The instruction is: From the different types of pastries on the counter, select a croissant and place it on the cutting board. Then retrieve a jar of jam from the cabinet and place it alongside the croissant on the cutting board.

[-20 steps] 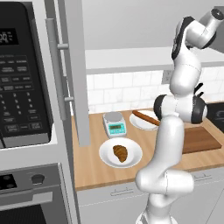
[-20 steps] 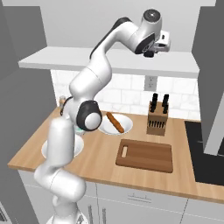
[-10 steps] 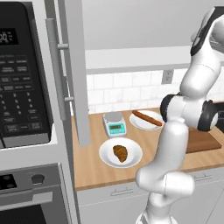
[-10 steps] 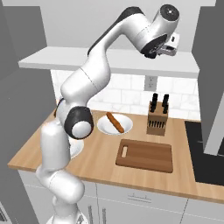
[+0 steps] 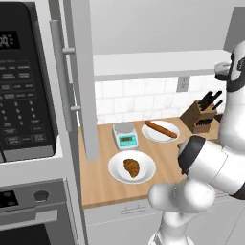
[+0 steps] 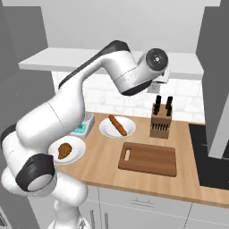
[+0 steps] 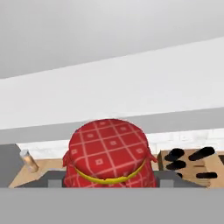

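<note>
While arm reaches high toward open shelf under pale grey upper cabinet [image 5: 79, 86], gripper [image 7: 109, 186] sits closed down around red jam jar with checked cloth top and yellow band [image 7: 108, 153], jar right between dark fingertips. Dark brown rectangular wooden cutting board [image 6: 148, 159] lies well below hand, toward robot, nothing on it. Small golden-brown croissant [image 6: 64, 150] not yet there, on round white plate [image 6: 77, 153], left of board. Judgement: next carry runs mostly downward, board's long axis along counter edge.
</note>
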Robot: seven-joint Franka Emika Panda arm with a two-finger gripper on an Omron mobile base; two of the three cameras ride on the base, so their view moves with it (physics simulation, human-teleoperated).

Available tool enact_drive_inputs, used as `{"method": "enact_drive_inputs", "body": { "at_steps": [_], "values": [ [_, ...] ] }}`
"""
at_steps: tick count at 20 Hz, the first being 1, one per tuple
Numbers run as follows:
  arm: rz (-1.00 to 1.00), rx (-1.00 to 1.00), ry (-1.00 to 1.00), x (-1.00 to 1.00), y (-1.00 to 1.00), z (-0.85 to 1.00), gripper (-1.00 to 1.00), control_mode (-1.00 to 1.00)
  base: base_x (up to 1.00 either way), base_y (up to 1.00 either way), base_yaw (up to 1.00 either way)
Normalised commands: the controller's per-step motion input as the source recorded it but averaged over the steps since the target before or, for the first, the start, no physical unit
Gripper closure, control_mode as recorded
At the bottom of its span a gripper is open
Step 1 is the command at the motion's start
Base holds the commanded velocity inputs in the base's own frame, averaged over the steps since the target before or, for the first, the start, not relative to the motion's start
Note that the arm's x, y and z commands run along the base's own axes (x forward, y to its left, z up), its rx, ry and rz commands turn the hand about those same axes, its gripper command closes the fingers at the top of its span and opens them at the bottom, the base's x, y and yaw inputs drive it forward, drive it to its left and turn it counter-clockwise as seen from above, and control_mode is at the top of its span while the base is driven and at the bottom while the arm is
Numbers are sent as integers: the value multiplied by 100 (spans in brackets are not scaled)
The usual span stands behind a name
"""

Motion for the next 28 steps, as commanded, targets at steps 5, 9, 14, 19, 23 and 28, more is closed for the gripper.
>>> {"method": "enact_drive_inputs", "body": {
  "at_steps": [5, 9, 14, 19, 23, 28],
  "values": [
    [-15, -23, -27, -100, 100, -100, 100, -100, 0, 0, 0],
    [-13, -22, -26, -100, 93, -100, 100, -100, 0, 0, 0],
    [0, -1, -1, -19, -14, -15, 100, -100, 0, 0, 0],
    [0, 0, 20, 61, -100, 2, 100, -100, 0, 0, 0],
    [1, 0, 18, 11, -88, 0, 100, -100, 0, 0, 0],
    [0, 0, 0, -38, -40, -8, 100, -100, 0, 0, 0]
  ]
}}
